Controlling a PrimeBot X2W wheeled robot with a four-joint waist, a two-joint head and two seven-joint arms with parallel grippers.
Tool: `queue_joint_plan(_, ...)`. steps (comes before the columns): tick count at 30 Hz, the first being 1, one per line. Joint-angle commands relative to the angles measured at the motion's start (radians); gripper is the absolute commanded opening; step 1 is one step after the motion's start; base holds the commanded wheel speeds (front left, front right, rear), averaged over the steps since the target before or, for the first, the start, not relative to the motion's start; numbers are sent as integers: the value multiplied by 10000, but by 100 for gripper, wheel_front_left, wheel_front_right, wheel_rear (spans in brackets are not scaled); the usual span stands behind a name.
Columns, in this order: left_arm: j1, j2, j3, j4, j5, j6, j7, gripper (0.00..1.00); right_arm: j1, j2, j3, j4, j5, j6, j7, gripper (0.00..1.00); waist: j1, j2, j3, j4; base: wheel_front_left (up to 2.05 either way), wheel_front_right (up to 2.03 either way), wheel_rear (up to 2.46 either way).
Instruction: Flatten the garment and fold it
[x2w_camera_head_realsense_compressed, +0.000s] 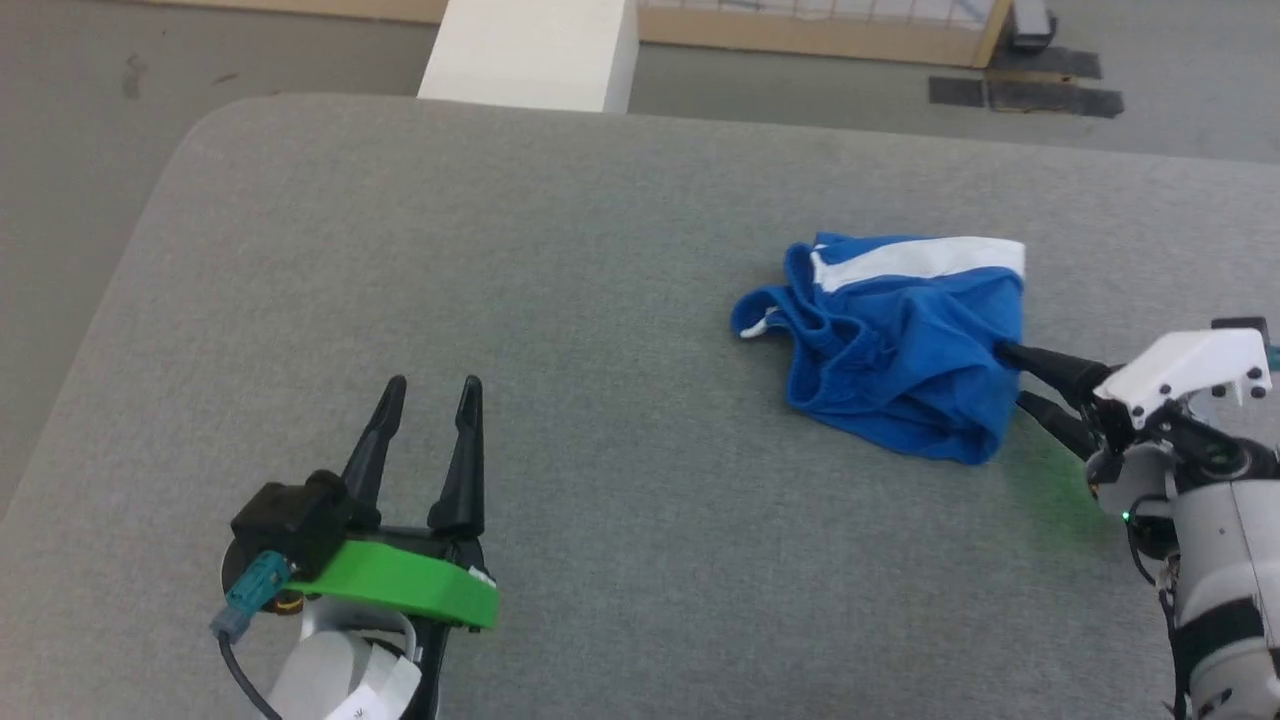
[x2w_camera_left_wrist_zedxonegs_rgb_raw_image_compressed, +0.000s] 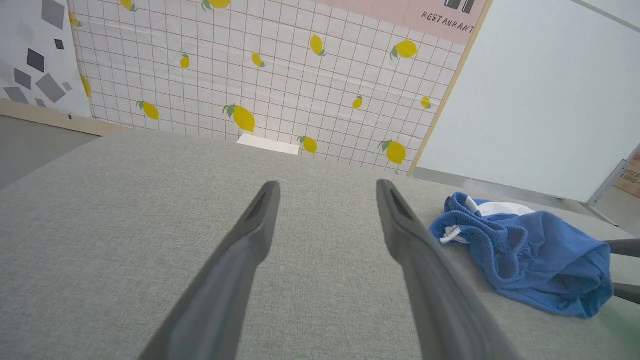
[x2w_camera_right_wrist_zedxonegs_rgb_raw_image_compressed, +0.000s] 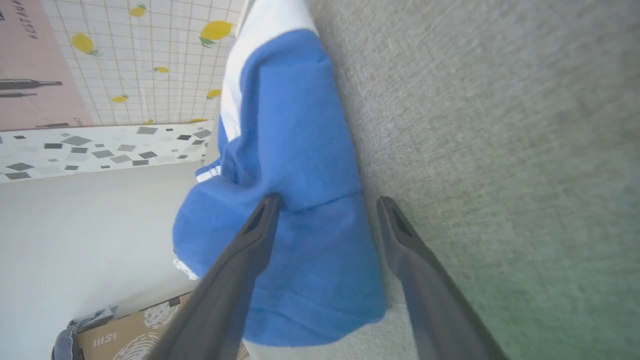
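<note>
Head view: 1 garment (x2w_camera_head_realsense_compressed: 900, 350), blue with a white stripe, crumpled in a heap at 2 o'clock on the grey fabric table (x2w_camera_head_realsense_compressed: 600, 250). 2 grippers: left gripper (x2w_camera_head_realsense_compressed: 432, 385) at 7 o'clock, fingers spread, holding nothing, well apart from the cloth; right gripper (x2w_camera_head_realsense_compressed: 1012, 375) at 3 o'clock, fingers aimed at the heap's right edge, upper tip touching the cloth. Beyond the table: grey floor (x2w_camera_head_realsense_compressed: 60, 150), 1 white block (x2w_camera_head_realsense_compressed: 530, 50) at 12 o'clock, dark tape patches (x2w_camera_head_realsense_compressed: 1025, 95) at 1 o'clock. Left wrist view: both own fingers apart over bare table, nothing between them; garment (x2w_camera_left_wrist_zedxonegs_rgb_raw_image_compressed: 525, 250) at 3 o'clock with its gathered waistband facing the camera; 2 dark fingers (x2w_camera_left_wrist_zedxonegs_rgb_raw_image_compressed: 622, 247) of the other arm at its far side. Behind: lemon-print grid wall (x2w_camera_left_wrist_zedxonegs_rgb_raw_image_compressed: 275, 75), plain white panel (x2w_camera_left_wrist_zedxonegs_rgb_raw_image_compressed: 540, 100). Right wrist view: fingers parted, not clamped. One tip sits against the blue cloth (x2w_camera_right_wrist_zedxonegs_rgb_raw_image_compressed: 295, 125), the other above the table just beside its hem. At 8 o'clock, 1 cardboard box (x2w_camera_right_wrist_zedxonegs_rgb_raw_image_compressed: 135, 330); at 9 o'clock, a terrazzo-pattern panel (x2w_camera_right_wrist_zedxonegs_rgb_raw_image_compressed: 100, 150).
</note>
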Motion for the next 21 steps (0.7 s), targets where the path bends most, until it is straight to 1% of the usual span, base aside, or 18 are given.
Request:
queue_joint_plan(1,-191,30,-11,-45,-43,-69,-46,100,-301,-61,-91,290,-321,-13,97,100,0,-1,401,415,0,0,0)
queue_joint_plan(5,-280,7,-54,-49,-41,-69,-46,100,-894,-74,-219,877,-1080,-13,360,100,0,-1,559,638,0,0,0)
queue_joint_plan(8,-298,-16,-58,-46,-43,-69,-46,100,-1266,54,-228,1074,-1484,-13,650,100,0,-1,625,761,0,0,0)
queue_joint_plan(9,-300,-22,-60,-46,-47,-69,-46,100,-1376,116,-241,1107,-1560,-13,794,98,0,-1,635,791,0,0,0)
queue_joint_plan(10,-300,-28,-60,-43,-46,-69,-46,100,-1461,160,-234,1112,-1646,-13,930,60,0,-1,641,820,0,0,0)
queue_joint_plan(11,-307,-49,-54,-29,-39,-69,-46,100,-1540,219,-143,887,-1993,-13,1228,0,0,-1,608,893,0,0,0)
queue_joint_plan(14,-295,-64,-12,-31,-26,-69,-46,100,-1503,252,-17,521,-2247,-13,1391,0,0,-1,562,856,0,0,0)
queue_joint_plan(17,-260,-74,43,-53,-6,-69,-46,100,-1430,351,308,-84,-2587,-13,1569,0,0,-1,515,664,0,0,0)
queue_joint_plan(20,-241,-55,77,-91,7,-69,-46,100,-1254,418,1087,-848,-3242,-13,1870,0,0,-1,516,354,0,0,0)
queue_joint_plan(21,-235,-39,109,-123,13,-69,-46,100,-1155,429,1577,-1218,-3589,-13,2023,0,0,-1,534,179,0,0,0)
